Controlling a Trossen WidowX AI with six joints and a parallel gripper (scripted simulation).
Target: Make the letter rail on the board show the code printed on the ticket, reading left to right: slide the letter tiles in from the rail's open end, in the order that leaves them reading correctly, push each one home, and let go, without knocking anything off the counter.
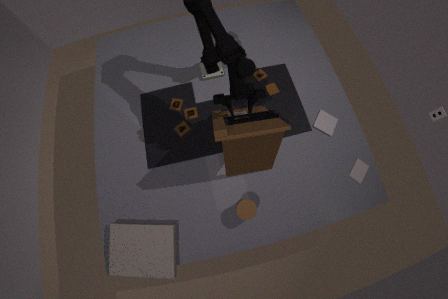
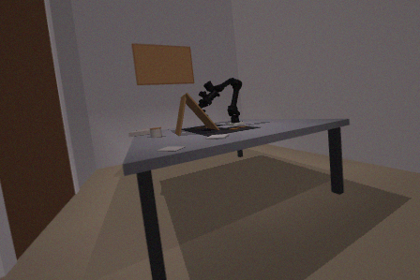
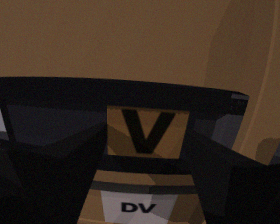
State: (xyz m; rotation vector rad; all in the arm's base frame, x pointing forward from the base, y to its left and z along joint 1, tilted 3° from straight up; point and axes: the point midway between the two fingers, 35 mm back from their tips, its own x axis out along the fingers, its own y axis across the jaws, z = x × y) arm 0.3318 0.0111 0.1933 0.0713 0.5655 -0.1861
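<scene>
The sloped wooden board (image 1: 252, 155) (image 2: 199, 111) (image 3: 116, 40) carries the dark letter rail (image 1: 265, 116) (image 3: 141, 88). The ticket (image 3: 137, 207) below the rail reads "DV". My gripper (image 1: 241, 114) (image 3: 145, 131) is shut on the V tile (image 3: 163, 147), which stands upright in front of the rail's dark channel, below its top bar. Whether it is seated in the channel I cannot tell. No other tile shows in the rail; my fingers hide parts of it. A tile that looks like D (image 1: 176, 104), a B tile (image 1: 191, 112) and an A-like tile (image 1: 182, 129) lie left of the board.
Two more tiles (image 1: 260, 74) (image 1: 272, 88) lie right of the arm on the dark mat (image 1: 160, 150). A round orange-topped cup (image 1: 246, 209) (image 2: 156, 132) stands behind the board. A large pale box (image 1: 142, 250) and two white cards (image 1: 326, 123) (image 1: 359, 171) lie farther out.
</scene>
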